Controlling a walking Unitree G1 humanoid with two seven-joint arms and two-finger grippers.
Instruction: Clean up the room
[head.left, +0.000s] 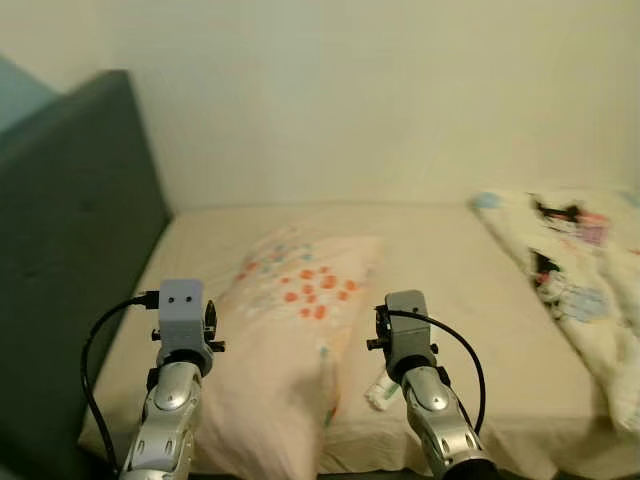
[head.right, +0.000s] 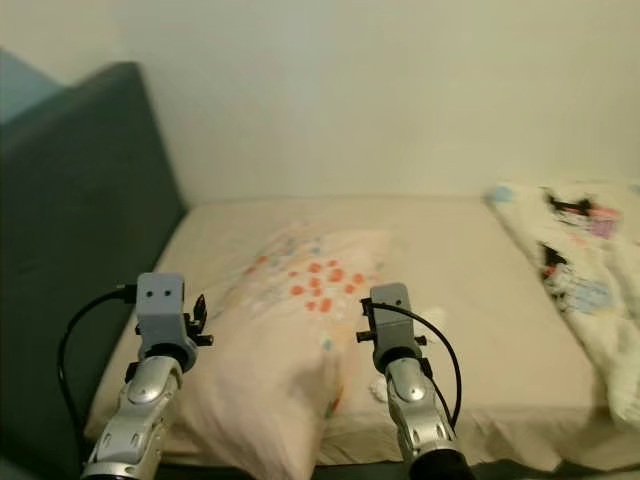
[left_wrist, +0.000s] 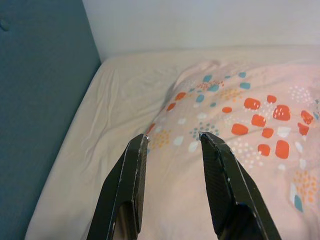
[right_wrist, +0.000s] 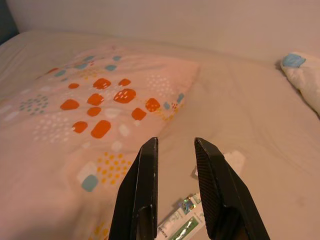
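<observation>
Just one pillow (head.left: 290, 340); one wrapper (right_wrist: 186, 225)

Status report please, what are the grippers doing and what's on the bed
Left gripper open above the pillow. Right gripper open above a small wrapper beside the pillow. Blanket bunched at bed's right. Nothing blocking.

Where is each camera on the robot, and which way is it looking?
Left eye, on the head: looks down at the bed; both silver arms show.
Right eye, on the head: same scene, slightly shifted.
Left wrist: looks along the left tool, open, at the pillow and headboard.
Right wrist: looks along the right tool, open, at a small packet.
All share the pillow.
</observation>
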